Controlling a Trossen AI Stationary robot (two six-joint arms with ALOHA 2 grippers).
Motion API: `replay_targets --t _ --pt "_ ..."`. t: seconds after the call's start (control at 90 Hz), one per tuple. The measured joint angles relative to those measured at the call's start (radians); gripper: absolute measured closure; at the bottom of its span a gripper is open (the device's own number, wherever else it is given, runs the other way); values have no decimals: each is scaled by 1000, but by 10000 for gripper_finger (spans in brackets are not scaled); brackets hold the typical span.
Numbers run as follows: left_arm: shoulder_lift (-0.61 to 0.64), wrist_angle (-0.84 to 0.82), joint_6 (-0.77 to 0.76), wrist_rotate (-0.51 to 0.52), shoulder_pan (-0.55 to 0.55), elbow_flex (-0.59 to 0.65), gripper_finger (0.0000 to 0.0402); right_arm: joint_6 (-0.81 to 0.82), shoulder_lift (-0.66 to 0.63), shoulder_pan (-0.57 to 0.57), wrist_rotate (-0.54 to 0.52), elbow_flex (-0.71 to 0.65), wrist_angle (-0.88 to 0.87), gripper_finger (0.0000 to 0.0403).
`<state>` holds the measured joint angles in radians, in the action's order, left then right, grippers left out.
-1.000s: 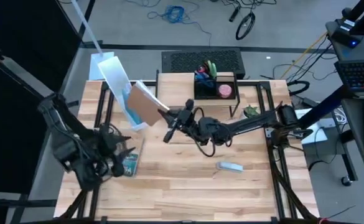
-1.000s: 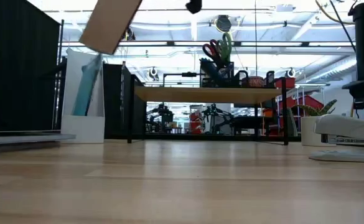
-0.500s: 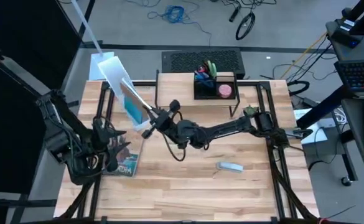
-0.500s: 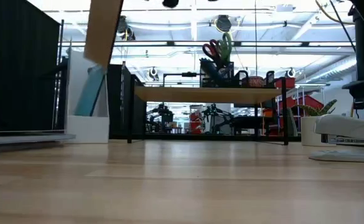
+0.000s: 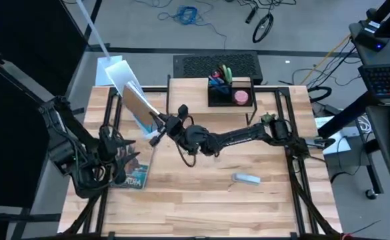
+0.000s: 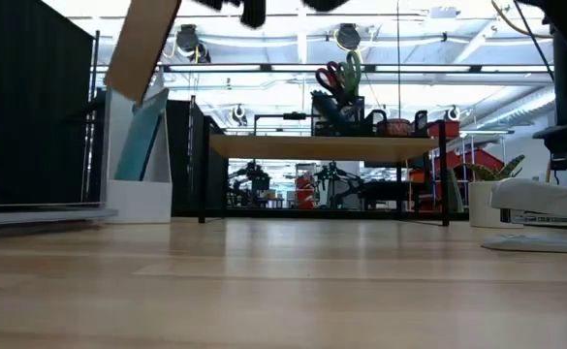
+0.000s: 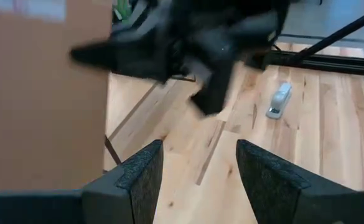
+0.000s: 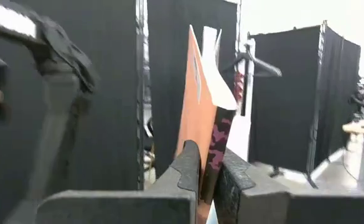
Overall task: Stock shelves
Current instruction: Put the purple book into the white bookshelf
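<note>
My right gripper [image 5: 160, 125] reaches across from the table's right and is shut on a brown-covered book [image 5: 137, 103], held above the white file box [image 5: 118, 75] at the far left. From the low view the book [image 6: 142, 48] slants over the box [image 6: 133, 155], which holds a teal item [image 6: 142, 136]. The shelves [image 5: 195, 100], a light-wood top on black legs [image 6: 327, 147], stand at the far middle with a black organizer [image 5: 229, 93] on top. My left gripper [image 7: 197, 180] is open near the table's left edge, beside a teal book [image 5: 133, 177] lying flat. My right gripper pinches the brown book between its two fingers at one edge, by the camouflage-patterned spine [image 8: 210, 158]. The fingers [image 8: 188, 165] come roughly level from the table's right. The book is lifted clear of the table and tilted [image 6: 128, 82]; whether it touches the box I cannot tell.
A grey stapler [image 5: 247, 178] lies on the table's near right. A small green plant [image 5: 269, 119] stands right of the shelves. The organizer holds scissors and pens [image 6: 339, 82]. Black frame posts run along both table sides.
My right gripper has carried the brown book toward the table's left and far edge, to above the file box, and turned it from broad face up to nearly edge-on. My left gripper has drawn back a little from the teal book, which now shows more fully.
</note>
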<state>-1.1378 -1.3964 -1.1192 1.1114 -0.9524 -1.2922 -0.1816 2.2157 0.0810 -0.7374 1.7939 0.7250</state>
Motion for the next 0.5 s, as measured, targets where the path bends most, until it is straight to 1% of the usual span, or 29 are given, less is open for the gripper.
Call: replay_targets --t 0.122,0.289,0.389,0.5 --pt "0 0 -1 0 0 0 213 34 25 -25 5 0 2 401" --pt "0 0 -1 1 0 0 213 22 39 -34 9 0 3 401" --pt "-1 0 -1 1 0 1 213 -15 38 -20 11 0 66 401" --pt "-1 0 -1 1 0 1 213 -119 36 1 -1 0 154 401"
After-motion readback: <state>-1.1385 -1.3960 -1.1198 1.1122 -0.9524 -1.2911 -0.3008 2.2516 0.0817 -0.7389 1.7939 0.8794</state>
